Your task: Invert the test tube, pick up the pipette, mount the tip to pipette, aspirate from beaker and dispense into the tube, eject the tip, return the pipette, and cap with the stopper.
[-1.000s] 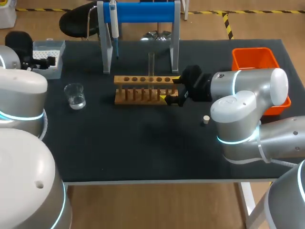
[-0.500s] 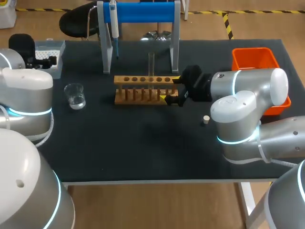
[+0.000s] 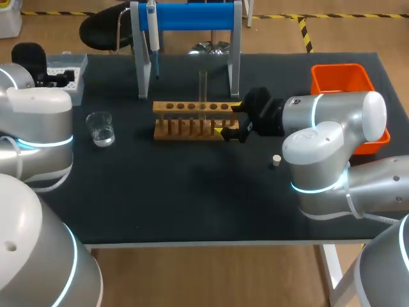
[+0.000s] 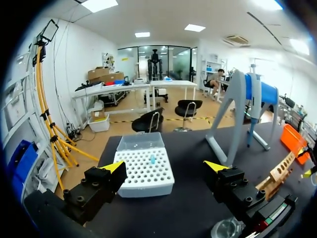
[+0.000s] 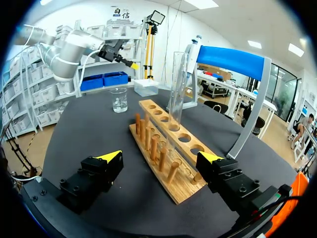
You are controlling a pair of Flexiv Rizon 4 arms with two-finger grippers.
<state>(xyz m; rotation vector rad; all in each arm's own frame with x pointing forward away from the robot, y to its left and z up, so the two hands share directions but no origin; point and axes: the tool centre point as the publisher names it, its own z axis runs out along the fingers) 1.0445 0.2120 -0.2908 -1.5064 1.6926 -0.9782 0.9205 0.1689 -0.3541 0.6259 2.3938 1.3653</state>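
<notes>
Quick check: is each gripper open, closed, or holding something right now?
Left gripper: open, holding nothing.
Right gripper: open, holding nothing, at the end of the wooden rack.

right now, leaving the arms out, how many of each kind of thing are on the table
test tube rack: 1
test tube: 1
beaker: 1
pipette: 1
pipette stand: 1
tip box: 1
stopper: 1
orange bin: 1
total: 8

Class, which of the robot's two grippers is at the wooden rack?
The right gripper: it sits open around the end of the wooden rack, while the left gripper is far off, facing the tip box.
</notes>
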